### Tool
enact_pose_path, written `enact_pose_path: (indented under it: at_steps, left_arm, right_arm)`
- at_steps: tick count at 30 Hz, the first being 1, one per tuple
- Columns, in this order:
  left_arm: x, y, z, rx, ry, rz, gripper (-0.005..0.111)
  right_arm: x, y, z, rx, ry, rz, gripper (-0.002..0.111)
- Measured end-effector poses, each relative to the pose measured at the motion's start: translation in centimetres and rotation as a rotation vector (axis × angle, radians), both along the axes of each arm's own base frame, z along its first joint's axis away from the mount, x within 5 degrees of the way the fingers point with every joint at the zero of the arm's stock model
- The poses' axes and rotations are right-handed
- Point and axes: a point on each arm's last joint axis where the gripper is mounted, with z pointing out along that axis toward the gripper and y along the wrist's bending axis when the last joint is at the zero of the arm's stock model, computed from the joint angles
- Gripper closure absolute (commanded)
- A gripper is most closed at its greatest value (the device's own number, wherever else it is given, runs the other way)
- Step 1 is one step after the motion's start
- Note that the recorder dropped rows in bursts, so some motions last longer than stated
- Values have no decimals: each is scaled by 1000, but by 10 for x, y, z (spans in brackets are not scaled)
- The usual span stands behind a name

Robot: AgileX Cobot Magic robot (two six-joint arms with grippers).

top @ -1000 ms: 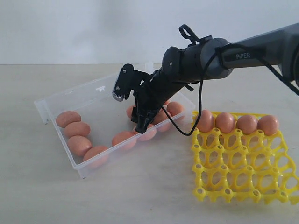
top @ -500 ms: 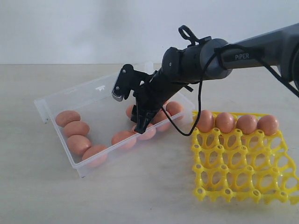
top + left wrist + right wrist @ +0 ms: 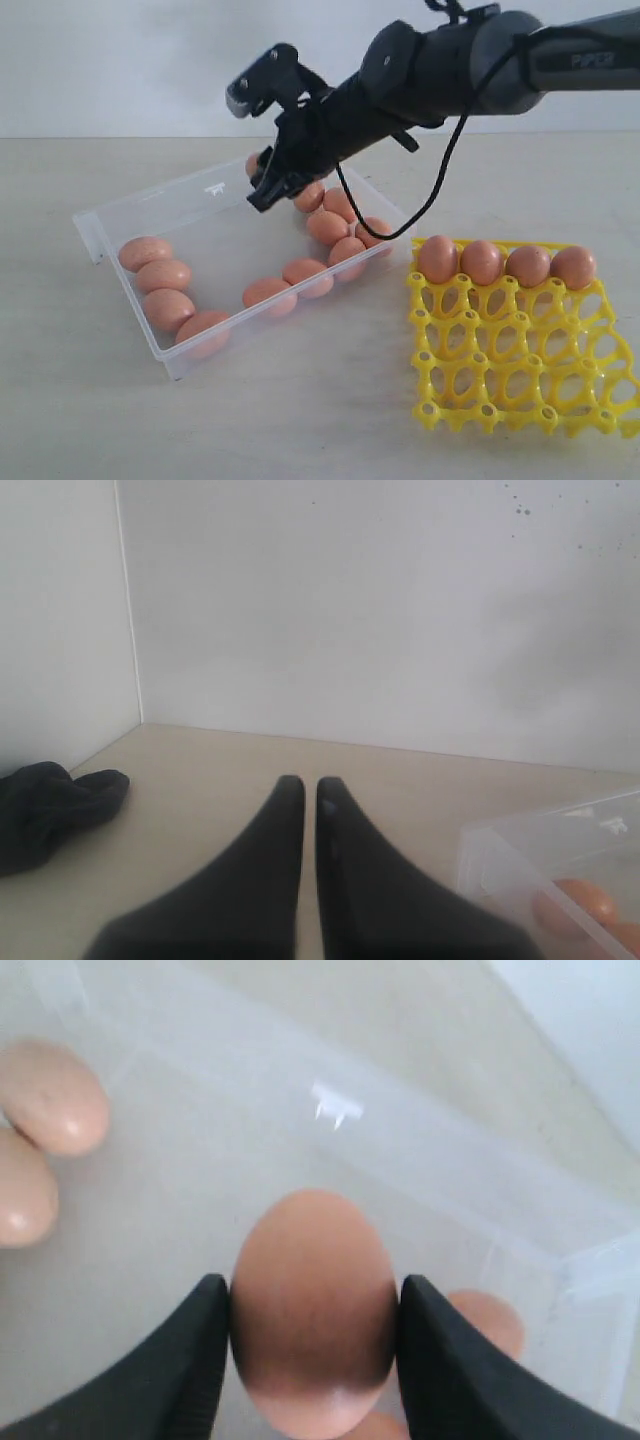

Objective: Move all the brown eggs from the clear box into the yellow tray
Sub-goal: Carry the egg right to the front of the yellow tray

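Pale worktop (image 3: 300,420); its wrist view shows the right end effector (image 3: 313,1305) gripping a brown egg (image 3: 312,1260); left end effector (image 3: 305,790) pinched closed.

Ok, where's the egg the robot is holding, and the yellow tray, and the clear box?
held egg (image 3: 312,1305): right wrist view, middle of its shell.
yellow tray (image 3: 428,412): exterior view, front right corner.
clear box (image 3: 220,235): exterior view, left of centre.
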Motion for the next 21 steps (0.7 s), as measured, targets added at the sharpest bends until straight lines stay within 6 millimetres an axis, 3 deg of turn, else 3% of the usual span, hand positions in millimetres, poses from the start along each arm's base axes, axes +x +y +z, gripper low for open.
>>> enact_pose_path:
  at_steps: [3,6,10,14,18,21]
  left_arm:
    - [0,0,0,0,0,0,103]
    - [0,0,0,0,0,0,103]
    - [0,0,0,0,0,0,103]
    - [0,0,0,0,0,0,103]
    - [0,0,0,0,0,0,103]
    - [0,0,0,0,0,0,103]
  right_arm:
    - [-8,-3,28,87,-62,-33,108]
    - [-20,-13,41,156,-112,-122,108]
    - [-49,-43,29,147,-144,-314,108]
    - [-87,-85,13,76,-222,-540,108]
    - [-121,-138,9,16,-488,-911,108]
    - [-141,-166,9,-18,-678,-1109,108]
